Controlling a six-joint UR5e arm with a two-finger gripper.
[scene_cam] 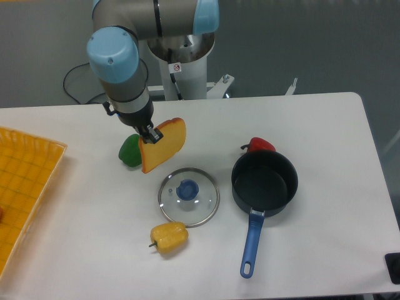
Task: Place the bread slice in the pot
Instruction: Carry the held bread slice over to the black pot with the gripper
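Note:
The bread slice (164, 146) is a flat pale orange piece with a darker crust, held tilted above the table at centre left. My gripper (150, 134) is shut on its upper left edge. The pot (264, 182) is a dark round saucepan with a bright blue handle (250, 244) pointing toward the front; it stands to the right of the gripper, apart from the bread, and looks empty.
A glass lid with a blue knob (188, 196) lies just below the bread. A green pepper (130, 150) sits behind the slice, a yellow pepper (169, 239) in front of the lid, a red pepper (260, 145) behind the pot. A yellow tray (25, 187) is at the left edge.

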